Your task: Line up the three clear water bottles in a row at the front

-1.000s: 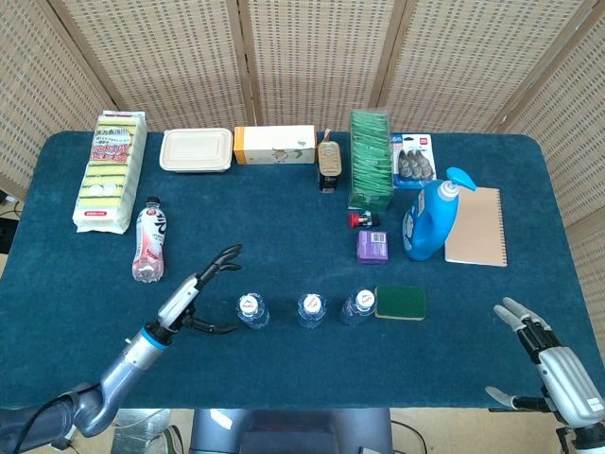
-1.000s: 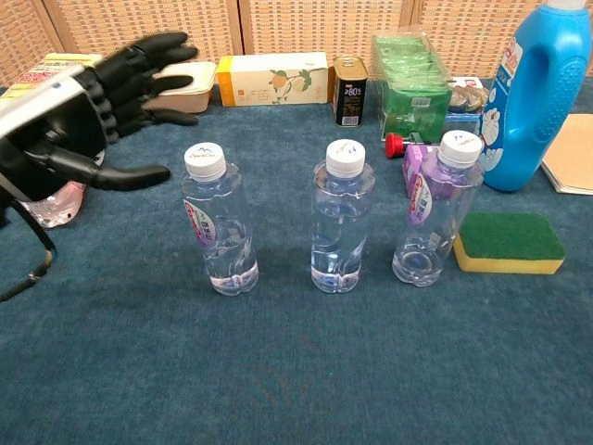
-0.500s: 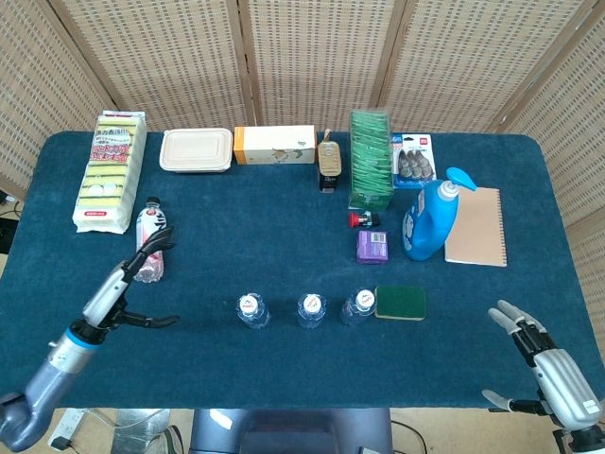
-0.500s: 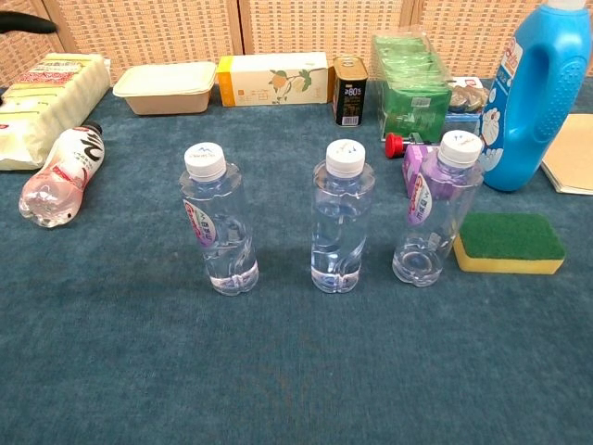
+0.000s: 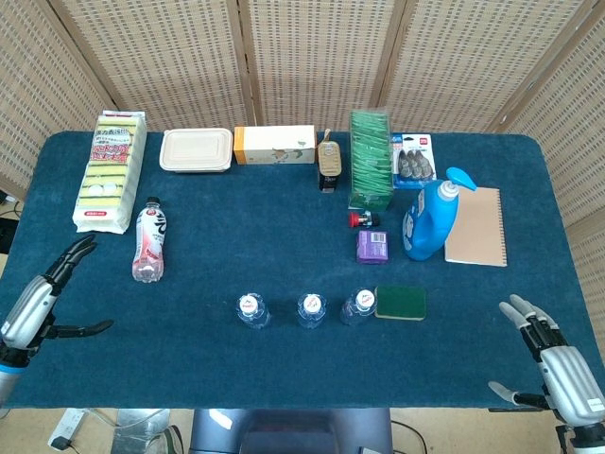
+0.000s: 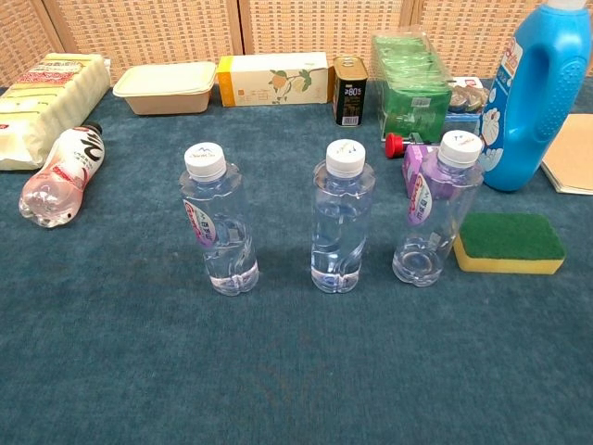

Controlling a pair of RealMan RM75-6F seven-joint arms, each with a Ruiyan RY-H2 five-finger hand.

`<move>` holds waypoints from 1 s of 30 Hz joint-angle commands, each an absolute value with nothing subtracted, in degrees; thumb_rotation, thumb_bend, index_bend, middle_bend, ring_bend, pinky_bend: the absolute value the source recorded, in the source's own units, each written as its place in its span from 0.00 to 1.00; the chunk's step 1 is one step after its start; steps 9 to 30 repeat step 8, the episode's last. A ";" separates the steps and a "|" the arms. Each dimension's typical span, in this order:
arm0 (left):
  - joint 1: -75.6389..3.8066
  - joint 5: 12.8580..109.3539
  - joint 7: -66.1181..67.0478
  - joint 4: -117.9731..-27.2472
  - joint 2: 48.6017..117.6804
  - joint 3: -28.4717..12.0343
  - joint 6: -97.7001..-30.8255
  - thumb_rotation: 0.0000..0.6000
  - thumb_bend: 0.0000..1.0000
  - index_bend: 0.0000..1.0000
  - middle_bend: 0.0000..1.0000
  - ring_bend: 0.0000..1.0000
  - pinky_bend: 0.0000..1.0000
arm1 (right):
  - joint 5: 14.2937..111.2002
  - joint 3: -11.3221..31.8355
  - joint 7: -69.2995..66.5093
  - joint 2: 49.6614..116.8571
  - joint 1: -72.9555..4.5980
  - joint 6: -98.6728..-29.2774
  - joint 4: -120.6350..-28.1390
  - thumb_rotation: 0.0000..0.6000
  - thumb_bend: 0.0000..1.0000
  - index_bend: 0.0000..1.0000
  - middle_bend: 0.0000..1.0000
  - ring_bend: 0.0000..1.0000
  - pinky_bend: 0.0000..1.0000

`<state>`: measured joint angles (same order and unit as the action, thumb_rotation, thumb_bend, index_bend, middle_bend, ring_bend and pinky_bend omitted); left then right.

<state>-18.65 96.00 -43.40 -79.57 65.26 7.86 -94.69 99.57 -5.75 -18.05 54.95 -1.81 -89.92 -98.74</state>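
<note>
Screened tabletop (image 5: 284, 227) demonstration booth

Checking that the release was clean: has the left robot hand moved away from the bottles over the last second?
Yes. The left robot hand has pulled back leftward from the left bottle, past the lying pink bottle, to the table's left edge.

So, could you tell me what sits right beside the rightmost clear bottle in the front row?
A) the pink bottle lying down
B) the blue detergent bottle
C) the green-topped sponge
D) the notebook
C: the sponge lies just right of the rightmost bottle, while the detergent and notebook sit further back and the pink bottle lies far left.
</note>
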 commanded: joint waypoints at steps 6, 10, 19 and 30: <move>-12.79 93.52 -30.91 -86.23 59.22 8.84 -95.22 1.00 0.10 0.00 0.00 0.00 0.09 | 93.43 -2.90 -8.81 58.24 -1.61 -87.53 -100.70 1.00 0.00 0.07 0.00 0.00 0.00; -12.11 93.64 -29.33 -87.25 58.52 8.69 -95.51 1.00 0.10 0.00 0.00 0.00 0.09 | 93.08 -2.74 -7.73 58.58 -1.73 -87.05 -100.95 1.00 0.00 0.07 0.00 0.00 0.00; -12.11 93.64 -29.33 -87.25 58.52 8.69 -95.51 1.00 0.10 0.00 0.00 0.00 0.09 | 93.08 -2.74 -7.73 58.58 -1.73 -87.05 -100.95 1.00 0.00 0.07 0.00 0.00 0.00; -12.11 93.64 -29.33 -87.25 58.52 8.69 -95.51 1.00 0.10 0.00 0.00 0.00 0.09 | 93.08 -2.74 -7.73 58.58 -1.73 -87.05 -100.95 1.00 0.00 0.07 0.00 0.00 0.00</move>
